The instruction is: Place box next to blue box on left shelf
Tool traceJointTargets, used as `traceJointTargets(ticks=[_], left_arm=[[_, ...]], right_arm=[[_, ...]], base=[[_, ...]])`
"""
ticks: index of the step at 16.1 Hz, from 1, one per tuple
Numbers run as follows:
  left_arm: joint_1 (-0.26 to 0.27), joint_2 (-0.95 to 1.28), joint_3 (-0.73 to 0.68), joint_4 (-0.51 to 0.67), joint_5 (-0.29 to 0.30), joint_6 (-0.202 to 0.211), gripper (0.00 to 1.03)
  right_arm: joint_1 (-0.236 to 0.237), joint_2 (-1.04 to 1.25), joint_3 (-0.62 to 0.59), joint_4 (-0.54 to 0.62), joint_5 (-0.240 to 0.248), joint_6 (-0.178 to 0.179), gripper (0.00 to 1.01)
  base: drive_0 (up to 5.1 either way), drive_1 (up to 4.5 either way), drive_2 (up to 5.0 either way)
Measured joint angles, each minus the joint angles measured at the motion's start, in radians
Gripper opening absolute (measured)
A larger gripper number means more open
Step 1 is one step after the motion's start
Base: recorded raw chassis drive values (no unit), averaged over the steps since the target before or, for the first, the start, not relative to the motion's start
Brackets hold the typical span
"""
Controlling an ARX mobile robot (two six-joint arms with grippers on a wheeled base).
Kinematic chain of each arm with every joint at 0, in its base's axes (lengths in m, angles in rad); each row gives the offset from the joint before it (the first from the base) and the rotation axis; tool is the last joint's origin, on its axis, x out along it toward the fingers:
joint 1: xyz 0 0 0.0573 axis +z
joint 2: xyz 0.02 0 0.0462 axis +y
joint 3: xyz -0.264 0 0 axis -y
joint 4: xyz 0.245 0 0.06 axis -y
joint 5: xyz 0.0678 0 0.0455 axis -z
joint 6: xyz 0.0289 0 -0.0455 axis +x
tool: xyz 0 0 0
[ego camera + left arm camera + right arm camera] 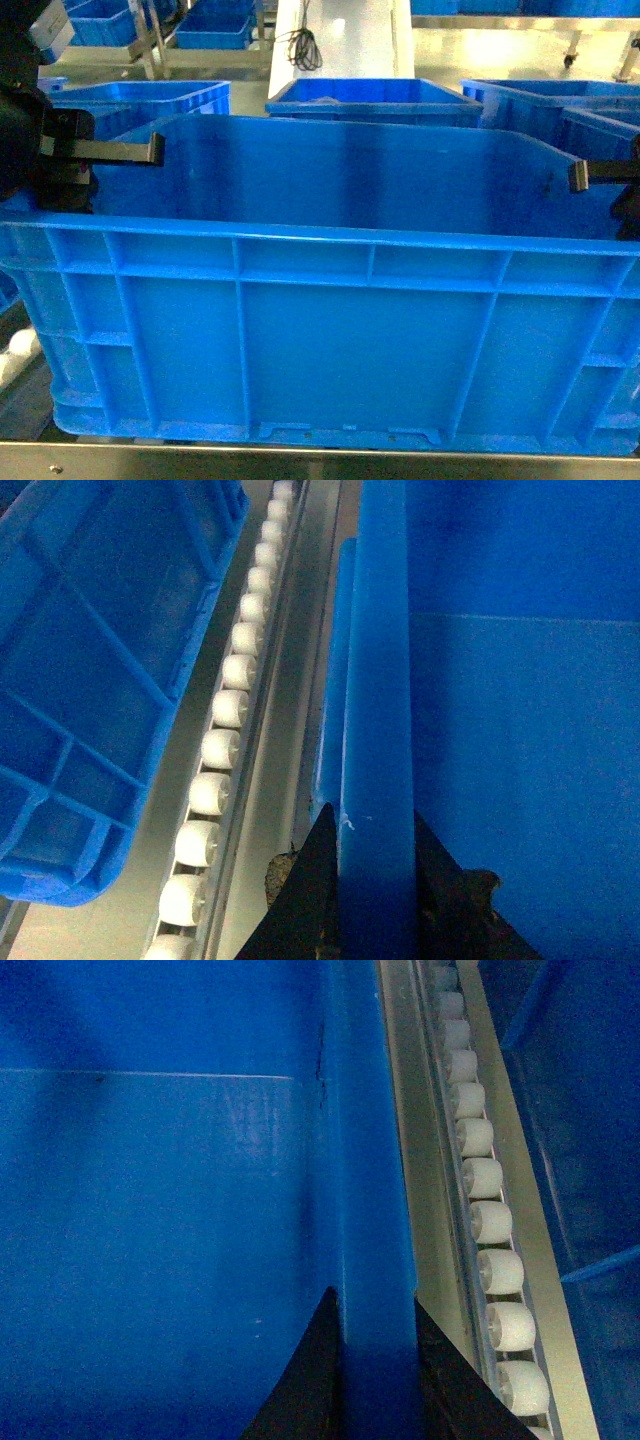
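Box (330,340): bright blue moulded plastic, semi-gloss, outer walls ribbed, inner walls smooth with soft sheen and a few faint scuffs; rim (378,680) thick, smooth, slightly glossy. Neighbouring crate (90,670): same blue plastic, ribbed, a bit shiny. Shelf (290,730): bare silvery metal, brushed, dull-to-satin; front lip (300,462) flat metal, matt grey sheen. Rollers (492,1222): white plastic, matt, slightly grubby. Left gripper (375,900) and right gripper (372,1380): fingers look black, matt, hard plastic or rubber, can't tell which; some rough grime near the left finger base. Floor behind: pale, glossy.
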Motion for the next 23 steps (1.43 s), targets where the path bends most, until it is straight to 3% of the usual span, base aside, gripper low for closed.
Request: traceJointTargets(ticks=[5, 7, 8, 9, 12, 13, 15, 23], left_arm=[[-0.015, 0.039, 0.022, -0.015, 0.030, -0.026, 0.09], [-0.016, 0.040, 0.026, -0.009, 0.017, -0.028, 0.10], [-0.048, 0.047, -0.006, 0.185, -0.090, -0.040, 0.41], [-0.048, 0.046, -0.006, 0.228, -0.084, -0.046, 0.46], [-0.049, 0.034, -0.007, 0.337, -0.084, -0.048, 0.71], [-0.049, 0.031, -0.006, 0.356, -0.084, -0.046, 0.79], [-0.058, 0.015, 0.002, 0.397, -0.072, -0.041, 1.00], [-0.069, -0.014, 0.013, 0.399, -0.066, -0.025, 0.98]], right_arm=[[-0.001, 0.001, 0.010, -0.016, 0.036, -0.025, 0.10], [-0.003, 0.001, 0.005, 0.003, 0.024, -0.027, 0.11], [0.009, -0.003, -0.037, 0.145, 0.007, -0.014, 0.40], [0.009, -0.009, -0.043, 0.192, -0.003, 0.000, 0.46], [0.017, -0.049, -0.048, 0.323, -0.042, 0.090, 0.73], [0.023, -0.058, -0.048, 0.353, -0.042, 0.094, 0.79], [0.043, -0.099, -0.048, 0.417, -0.048, 0.089, 1.00], [0.056, -0.113, -0.047, 0.418, -0.064, 0.081, 0.98]], base=[[0.0, 0.00, 0.0], [0.0, 0.00, 0.0], [0.0, 0.00, 0.0], [0.0, 0.00, 0.0], [0.0, 0.00, 0.0], [0.0, 0.00, 0.0], [0.0, 0.00, 0.0], [0.0, 0.00, 0.0]])
